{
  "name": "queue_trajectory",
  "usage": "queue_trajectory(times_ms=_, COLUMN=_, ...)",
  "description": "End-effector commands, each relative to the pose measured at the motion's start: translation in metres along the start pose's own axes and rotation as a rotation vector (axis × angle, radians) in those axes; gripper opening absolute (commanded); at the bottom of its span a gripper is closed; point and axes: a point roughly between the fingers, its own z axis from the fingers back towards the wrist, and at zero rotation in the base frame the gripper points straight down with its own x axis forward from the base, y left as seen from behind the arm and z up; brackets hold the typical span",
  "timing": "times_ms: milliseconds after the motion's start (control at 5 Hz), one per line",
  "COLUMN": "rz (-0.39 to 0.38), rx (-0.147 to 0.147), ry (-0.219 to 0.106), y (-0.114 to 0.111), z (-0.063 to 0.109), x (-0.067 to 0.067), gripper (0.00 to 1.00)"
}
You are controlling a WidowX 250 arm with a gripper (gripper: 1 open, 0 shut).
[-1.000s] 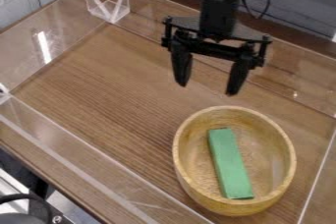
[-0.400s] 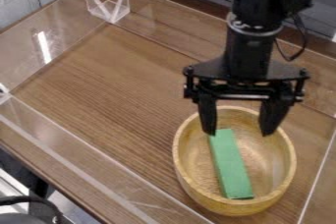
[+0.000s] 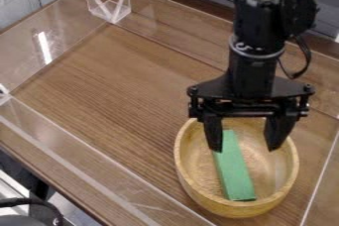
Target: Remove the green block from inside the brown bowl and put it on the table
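The end effector (image 3: 247,133) points straight down with its two black fingers spread wide apart, and it holds nothing. The green block (image 3: 235,168) lies flat inside the brown bowl (image 3: 193,169), running from about 12 o'clock to 6 o'clock. The block's top end sits between the two fingers. The bowl rests on the desk (image 3: 106,86), near its 5 o'clock corner.
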Motion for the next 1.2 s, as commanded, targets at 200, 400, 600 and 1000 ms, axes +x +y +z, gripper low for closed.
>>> queue_trajectory(times_ms=200, rz=0.045, rx=-0.047, ry=-0.021, y=-0.006, z=-0.009, x=0.001, gripper=1.00)
queue_trajectory(times_ms=400, rz=0.083, rx=-0.068, ry=-0.023, y=-0.005, z=-0.017, x=0.003, gripper=1.00)
queue_trajectory(times_ms=600, rz=0.112, rx=-0.083, ry=-0.030, y=-0.006, z=-0.022, x=0.005, gripper=1.00)
queue_trajectory(times_ms=1000, rz=0.131, rx=-0.097, ry=-0.040, y=-0.006, z=-0.025, x=0.009, gripper=1.00)
